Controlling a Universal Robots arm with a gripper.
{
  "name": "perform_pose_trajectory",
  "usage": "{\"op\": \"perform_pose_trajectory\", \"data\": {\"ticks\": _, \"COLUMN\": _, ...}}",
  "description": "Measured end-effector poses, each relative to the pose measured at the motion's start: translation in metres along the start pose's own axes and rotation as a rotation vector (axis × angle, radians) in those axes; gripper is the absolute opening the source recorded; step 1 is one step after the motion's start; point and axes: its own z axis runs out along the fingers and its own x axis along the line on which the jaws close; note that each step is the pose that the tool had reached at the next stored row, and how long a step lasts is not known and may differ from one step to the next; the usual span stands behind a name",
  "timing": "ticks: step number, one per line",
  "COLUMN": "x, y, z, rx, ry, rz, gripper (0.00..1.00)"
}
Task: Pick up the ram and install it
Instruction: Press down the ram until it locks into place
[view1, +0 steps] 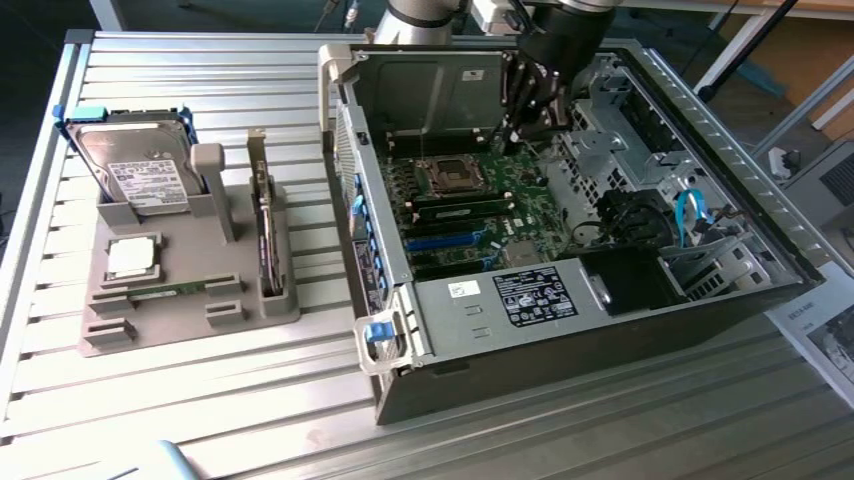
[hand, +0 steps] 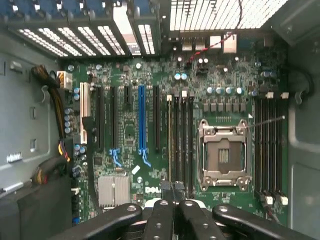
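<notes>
- Pincer shut, low over the circuit board; anything held: no.
- Ram edge-on in a slot beside the processor socket; full seating unconfirmed.

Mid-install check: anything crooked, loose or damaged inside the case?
Nothing looks damaged or askew. The hand is shut over the memory slots, where the ram stands edge-up in one slot, seemingly straight. The processor socket beside them is empty.
</notes>
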Motion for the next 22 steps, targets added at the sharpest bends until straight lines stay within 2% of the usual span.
{"op": "perform_pose_trajectory", "data": {"ticks": 7, "x": 0.000, "y": -0.0013, "z": 0.0000, "rx": 0.0003, "ry": -0.0001, "rz": 0.000, "gripper": 0.10}}
{"op": "perform_pose_trajectory", "data": {"ticks": 12, "x": 0.000, "y": -0.0005, "z": 0.0000, "rx": 0.0030, "ry": -0.0001, "rz": 0.000, "gripper": 0.10}}
{"op": "perform_pose_trajectory", "data": {"ticks": 19, "x": 0.001, "y": -0.0002, "z": -0.0139, "rx": 0.0031, "ry": 0.0082, "rz": 0.000, "gripper": 0.10}}
{"op": "perform_pose_trajectory", "data": {"ticks": 22, "x": 0.001, "y": -0.0002, "z": -0.0141, "rx": 0.0032, "ry": 0.0083, "rz": 0.000, "gripper": 0.10}}
